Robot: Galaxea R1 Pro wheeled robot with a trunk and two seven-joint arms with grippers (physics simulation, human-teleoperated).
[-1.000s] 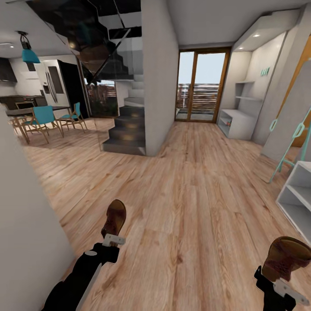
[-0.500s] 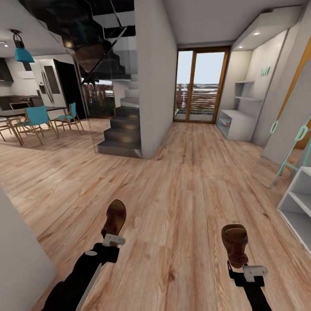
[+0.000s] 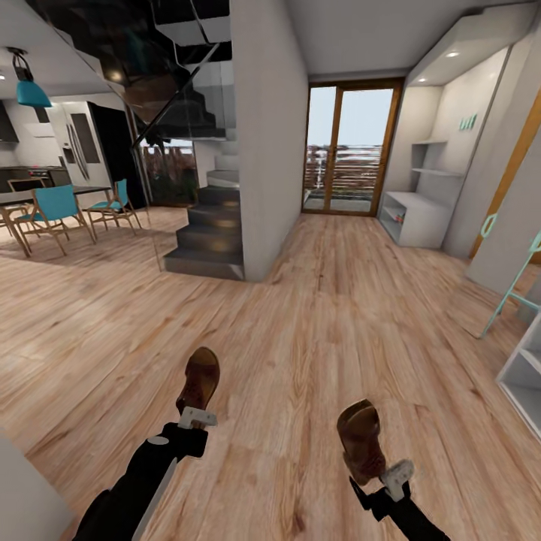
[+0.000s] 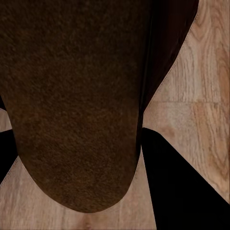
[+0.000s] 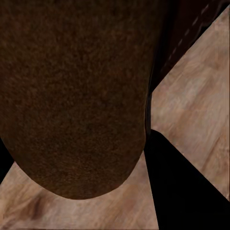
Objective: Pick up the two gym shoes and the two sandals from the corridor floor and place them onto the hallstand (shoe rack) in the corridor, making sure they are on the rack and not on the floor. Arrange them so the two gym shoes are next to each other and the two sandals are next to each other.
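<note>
**In the corridor, a sandal in each gripper, rack ahead**

In the open corridor the robot faces the far glass door with both arms held low in front. The left gripper (image 3: 197, 415) is closed on one brown sandal (image 3: 200, 379), which points forward above the wood floor (image 3: 315, 315). The right gripper (image 3: 392, 475) is clamped on the other sandal (image 3: 360, 440), held clear of the planks too. In each wrist view a broad dark sole (image 4: 72, 100) (image 5: 76, 96) sits between the black fingers.

The shoe rack (image 3: 418, 214) stands at the far end on the right wall, beside the door, with small teal letters (image 3: 467, 122) above its wall shelves. A second white unit (image 3: 526, 372) at the near right edge is probably not the target. No gym shoes can be seen from here.

The step in hand looks like carrying both sandals to the rack. To do it well, drive straight down the corridor, keep both grips firm and the arms steady, pass the near unit and the teal ladder (image 3: 515, 282), and stop square to the rack so both sandals can be set side by side on one shelf.
</note>
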